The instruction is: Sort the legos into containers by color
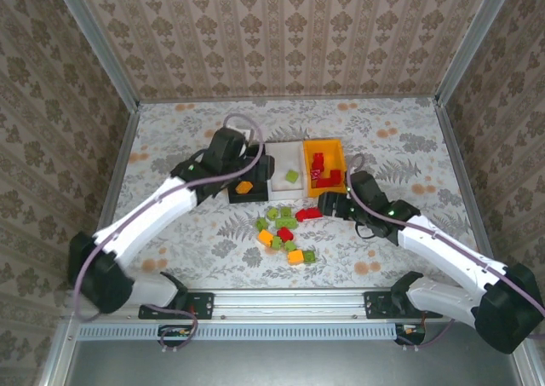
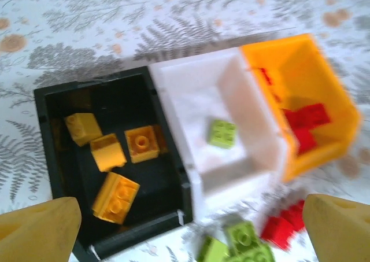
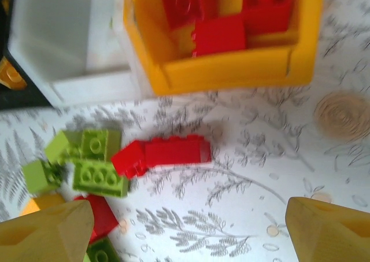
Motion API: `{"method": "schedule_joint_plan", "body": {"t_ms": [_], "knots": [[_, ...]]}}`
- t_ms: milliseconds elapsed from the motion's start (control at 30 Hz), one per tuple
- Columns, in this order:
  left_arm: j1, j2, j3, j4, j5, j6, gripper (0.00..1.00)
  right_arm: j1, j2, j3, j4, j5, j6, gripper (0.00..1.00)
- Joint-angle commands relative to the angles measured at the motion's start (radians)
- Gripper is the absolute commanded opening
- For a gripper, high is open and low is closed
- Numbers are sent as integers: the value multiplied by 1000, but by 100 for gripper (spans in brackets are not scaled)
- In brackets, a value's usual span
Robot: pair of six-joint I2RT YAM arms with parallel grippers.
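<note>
The sorting was partway done: four orange-yellow bricks (image 2: 141,143) lay in the black bin (image 2: 41,135), one green brick (image 2: 222,133) in the white bin (image 2: 191,82), and several red ones (image 2: 309,120) in the orange bin (image 2: 324,71). A loose pile (image 1: 285,233) of mixed bricks sat just in front of the bins. The left claw (image 2: 185,233) hung released and empty over the black bin. The right claw (image 3: 185,233) hovered, spread wide, above a long red brick (image 3: 176,151). Judging by that, its next move was to drop, clench on that brick and carry it to the orange bin. The surface (image 1: 409,147) carried a fern-and-flower print, walled round by patterned wallpaper (image 1: 281,37).
</note>
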Motion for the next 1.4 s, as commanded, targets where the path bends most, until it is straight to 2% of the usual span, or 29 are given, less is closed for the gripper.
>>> {"method": "schedule_joint_plan", "body": {"t_ms": [0,200,367,633,800,1000,1233,1367], "knots": [[-36,-119,-147,30,-4,-86,100,46,68,-19,26,6,4,88],[-94,-303,-383,78,1,-191,100,113,208,32,83,32,34,88],[-101,-385,-482,34,-11,-244,100,180,212,23,42,17,33,84],[-99,-490,-545,-8,-25,-264,100,368,201,-1,16,16,-32,83],[-96,-520,-551,-43,-48,-269,100,475,257,86,-28,101,-74,84],[-88,-547,-566,-61,-56,-274,100,496,349,135,-8,117,-120,83],[-74,-559,-585,-69,-49,-281,100,504,437,166,-9,55,-161,79],[-52,-567,-596,-70,-33,-279,100,545,456,174,-31,34,-150,75]]}}
